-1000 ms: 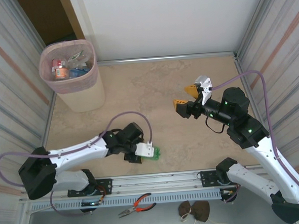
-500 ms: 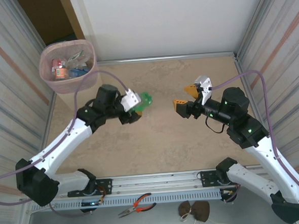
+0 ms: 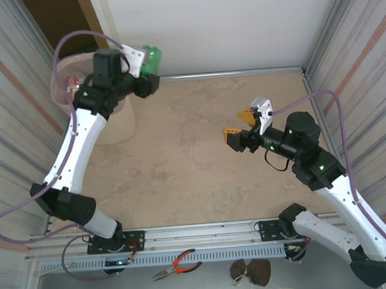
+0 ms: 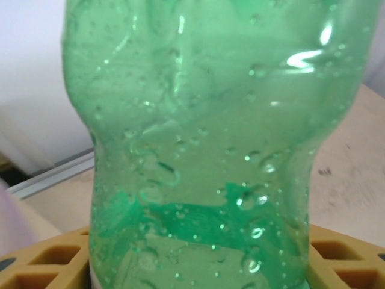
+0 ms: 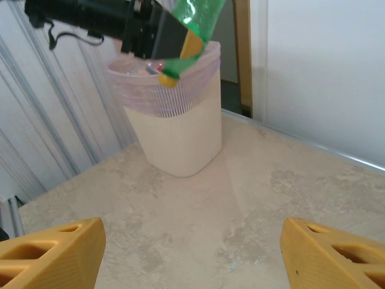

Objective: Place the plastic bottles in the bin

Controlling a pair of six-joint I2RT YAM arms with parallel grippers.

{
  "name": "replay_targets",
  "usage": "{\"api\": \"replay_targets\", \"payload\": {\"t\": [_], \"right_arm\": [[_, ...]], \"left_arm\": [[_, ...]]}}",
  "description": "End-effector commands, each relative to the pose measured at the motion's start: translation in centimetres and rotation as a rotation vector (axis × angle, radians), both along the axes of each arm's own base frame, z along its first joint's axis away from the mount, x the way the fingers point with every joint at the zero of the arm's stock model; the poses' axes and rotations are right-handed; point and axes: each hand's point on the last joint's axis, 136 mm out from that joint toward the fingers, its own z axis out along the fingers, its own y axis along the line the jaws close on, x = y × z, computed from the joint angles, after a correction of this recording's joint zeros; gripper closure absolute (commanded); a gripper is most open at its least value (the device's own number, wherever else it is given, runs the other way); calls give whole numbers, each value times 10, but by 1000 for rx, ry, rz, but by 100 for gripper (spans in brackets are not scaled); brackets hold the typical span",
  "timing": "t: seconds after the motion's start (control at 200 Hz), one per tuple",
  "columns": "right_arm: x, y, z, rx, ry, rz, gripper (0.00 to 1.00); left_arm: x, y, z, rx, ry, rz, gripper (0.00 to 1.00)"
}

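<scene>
Green bottle, clear-walled and beaded with droplets inside, sits pinched between the yellow fingers of the left gripper, which is a little over half open around it. From the right wrist view we see the bottle raised above the bin, tilted, with the yellow fingertips at the lower end, close over the rim. From above it lies at the bin's far right side. We cannot tell whether it hangs over the opening or just beside it. The bin is beige, with a pink liner folded over its rim, and the left arm reaches across its top. Well to the right of the bin, the right gripper hovers over the table with its jaws spread wide and nothing between them.
</scene>
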Motion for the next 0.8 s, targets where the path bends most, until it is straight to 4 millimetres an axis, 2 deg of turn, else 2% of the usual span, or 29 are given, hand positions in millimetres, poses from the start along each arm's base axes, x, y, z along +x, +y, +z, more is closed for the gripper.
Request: {"api": "replay_targets", "payload": {"t": [0.0,0.155,0.261,0.341,0.446,0.596,0.721,0.797], "right_arm": [[-1,-2,18,14,-46,-10,24],[-1,-2,16,13,-39,-11,24],[-1,-3,15,11,-35,-14,24],[0,-3,14,12,-31,-15,24],[0,-2,14,14,-27,-14,24],[0,-3,14,17,-23,-18,24],[1,-3,13,15,-21,-19,24],[1,-2,13,15,-19,-19,24]], "left_arm": [[8,29,9,-69,62,83,44],[33,73,19,-175,61,191,45],[47,104,13,-210,99,300,47],[56,121,3,-224,131,363,48],[65,130,-13,-233,195,392,46],[70,132,-39,-197,291,404,45],[66,139,-56,-174,337,449,44],[60,143,-61,-158,346,475,40]]}}
